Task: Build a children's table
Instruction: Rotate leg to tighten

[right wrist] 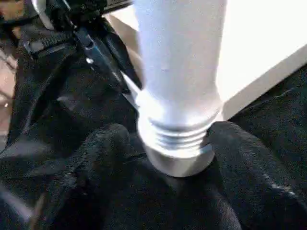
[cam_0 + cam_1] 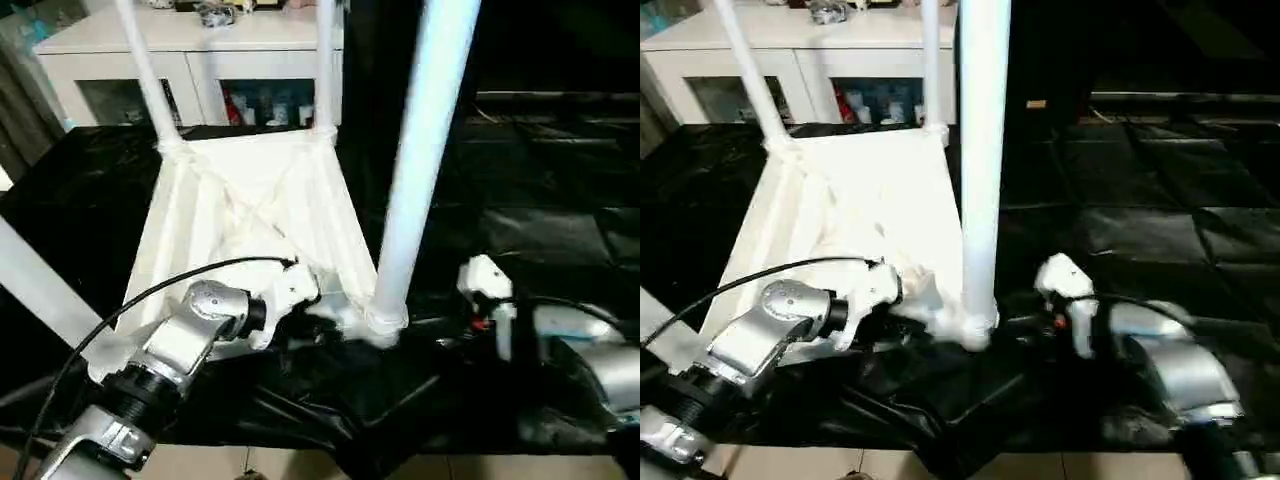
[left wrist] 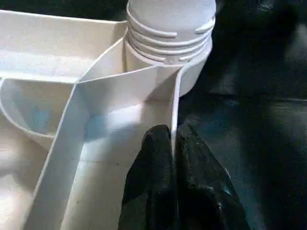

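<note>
The tabletop (image 2: 250,210) is lying upside down on the black surface (image 2: 560,200). Left fingers (image 3: 148,191) are pinching its rim wall beside the near-right socket (image 3: 192,72). There a leg (image 2: 420,160) is standing, threads showing, right fingers (image 1: 91,163) flanking it, spread. Far legs look seated; tightening remains.

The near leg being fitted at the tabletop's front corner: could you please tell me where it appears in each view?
Left eye view: near leg right of centre, slanting down to its corner socket.
Right eye view: upright at centre.
Left wrist view: threaded base at top.
Right wrist view: centre.
Shared landmark: the threaded collar.
</note>
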Robot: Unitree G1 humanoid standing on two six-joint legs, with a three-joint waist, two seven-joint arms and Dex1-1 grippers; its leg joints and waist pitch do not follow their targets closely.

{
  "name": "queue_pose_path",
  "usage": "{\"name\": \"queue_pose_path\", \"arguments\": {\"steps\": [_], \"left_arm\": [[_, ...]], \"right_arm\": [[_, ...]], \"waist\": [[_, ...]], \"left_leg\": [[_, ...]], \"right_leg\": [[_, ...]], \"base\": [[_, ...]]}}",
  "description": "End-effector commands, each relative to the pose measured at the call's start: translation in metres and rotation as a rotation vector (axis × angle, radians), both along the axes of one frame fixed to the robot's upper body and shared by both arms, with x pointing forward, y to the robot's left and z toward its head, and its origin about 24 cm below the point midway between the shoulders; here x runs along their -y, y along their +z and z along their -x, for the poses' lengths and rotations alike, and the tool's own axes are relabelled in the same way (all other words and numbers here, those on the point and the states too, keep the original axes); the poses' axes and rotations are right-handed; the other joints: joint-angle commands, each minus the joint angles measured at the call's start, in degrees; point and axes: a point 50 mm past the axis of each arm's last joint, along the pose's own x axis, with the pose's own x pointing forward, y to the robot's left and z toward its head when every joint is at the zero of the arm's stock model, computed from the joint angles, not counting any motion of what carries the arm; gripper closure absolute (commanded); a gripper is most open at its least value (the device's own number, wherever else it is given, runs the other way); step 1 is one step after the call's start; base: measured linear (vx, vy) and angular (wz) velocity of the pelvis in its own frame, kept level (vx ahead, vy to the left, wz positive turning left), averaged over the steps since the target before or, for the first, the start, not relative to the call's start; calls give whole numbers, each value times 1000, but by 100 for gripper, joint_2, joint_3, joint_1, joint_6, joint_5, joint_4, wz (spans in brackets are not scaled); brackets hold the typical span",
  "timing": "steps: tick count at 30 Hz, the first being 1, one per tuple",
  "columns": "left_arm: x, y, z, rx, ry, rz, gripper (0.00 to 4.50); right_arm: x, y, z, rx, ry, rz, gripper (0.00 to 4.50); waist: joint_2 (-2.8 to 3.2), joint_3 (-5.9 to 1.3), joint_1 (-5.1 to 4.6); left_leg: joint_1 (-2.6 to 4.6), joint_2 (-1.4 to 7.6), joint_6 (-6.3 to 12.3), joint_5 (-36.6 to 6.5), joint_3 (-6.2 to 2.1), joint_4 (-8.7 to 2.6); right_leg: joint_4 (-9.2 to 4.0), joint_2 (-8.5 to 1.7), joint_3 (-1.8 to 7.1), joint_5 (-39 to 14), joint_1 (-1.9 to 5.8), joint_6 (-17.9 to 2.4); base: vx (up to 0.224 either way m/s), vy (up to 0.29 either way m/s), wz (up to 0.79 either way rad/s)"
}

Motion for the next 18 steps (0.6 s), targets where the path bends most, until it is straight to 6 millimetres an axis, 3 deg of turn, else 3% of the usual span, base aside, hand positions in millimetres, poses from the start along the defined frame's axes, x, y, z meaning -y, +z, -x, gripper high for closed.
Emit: {"name": "queue_pose_path", "arguments": {"steps": [1,5,8,10,13,15,16,17,18], "left_arm": [[-9,6,-6,6,113,85,450],[-5,0,4,1,58,71,450],[-3,-1,8,-9,38,74,450],[-3,-1,8,-10,37,75,450],[-6,-1,8,-10,42,67,450],[-8,-1,8,-5,46,59,450],[-9,-1,8,-3,48,57,450],[-9,-1,8,-3,48,57,450],[-10,0,8,-2,50,56,450]], "right_arm": [[-3,0,-1,13,15,12,96],[-15,-4,-11,104,-27,45,91],[-22,-7,-22,153,-87,65,91],[-23,-7,-25,159,-100,64,91],[-29,-5,-36,188,-127,46,91],[-34,-4,-39,190,-114,28,91],[-35,-5,-40,192,-104,26,91],[-35,-5,-40,192,-104,26,91],[-37,-5,-40,191,-97,21,107]], "waist": [[-150,-343,34],[-172,-376,0],[-151,-393,-29],[-136,-397,5],[-164,-393,-1],[-155,-375,-50],[-206,-368,-67],[-190,-366,-65],[-227,-362,-78]], "left_leg": [[13,84,150,-1693,-120,-425],[-4,81,185,-1420,-104,-403],[7,70,263,-1168,-75,-380],[10,77,307,-1085,-67,-371],[-5,76,322,-1095,-68,-377],[0,71,267,-1256,-73,-389],[-15,68,275,-1277,-78,-393],[-10,72,265,-1294,-80,-398],[-4,78,260,-1316,-75,-399]], "right_leg": [[-597,-254,155,-2491,220,-728],[-553,-252,163,-2058,220,-834],[-512,-228,168,-1554,220,-1046],[-485,-219,172,-1362,234,-1106],[-476,-229,170,-1343,249,-1102],[-510,-238,163,-1612,243,-1070],[-501,-245,165,-1729,251,-1032],[-512,-249,164,-1808,246,-1006],[-528,-245,168,-1860,238,-968]], "base": [[0,0,0],[0,0,0],[0,0,0],[0,0,0],[0,0,0],[0,0,0],[0,0,0],[0,0,0],[0,0,0]]}}
